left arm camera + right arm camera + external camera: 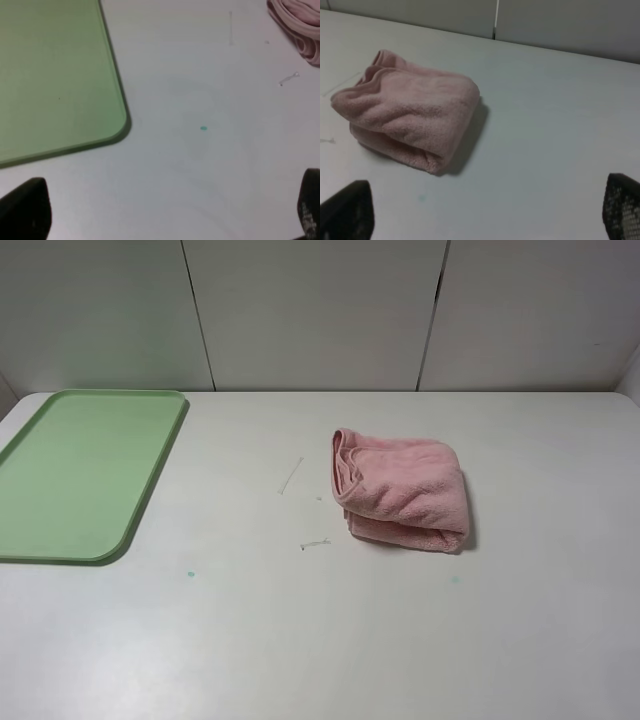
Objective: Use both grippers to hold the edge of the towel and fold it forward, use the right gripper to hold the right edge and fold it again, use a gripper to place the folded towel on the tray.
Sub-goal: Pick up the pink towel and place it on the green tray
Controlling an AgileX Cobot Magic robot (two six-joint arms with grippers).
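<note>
Pink towel (405, 490): already folded into a thick bundle, lying right of table centre, not on the tray. Stitched hem edge (340, 468) stacked in layers on the bundle's left side, curling slightly upward. Rounded fold on the right and near sides, casting a shadow on the table (300, 640).

Green tray (80, 470): far left, flat on the table, low raised rim, left part cut off by the frame. Rounded near-right corner well apart from the towel. Wide strip of bare white table between tray rim and towel hem, marked only by two thin scratch marks (290, 476) and a teal speck (190, 573).

Left gripper (167, 210): jaws spread wide, holding nothing, over the near table just right of the tray's near-right corner. Teal speck on the table ahead of the fingers. Towel only at the far corner of the left wrist view.

Right gripper (485, 210): jaws spread wide too, gripping nothing, on the near-right side of the towel, not touching it. Bare table between fingertips and bundle.

Broad open table near and right of the towel. Pale wall panels (310, 310) closing the far table edge.
</note>
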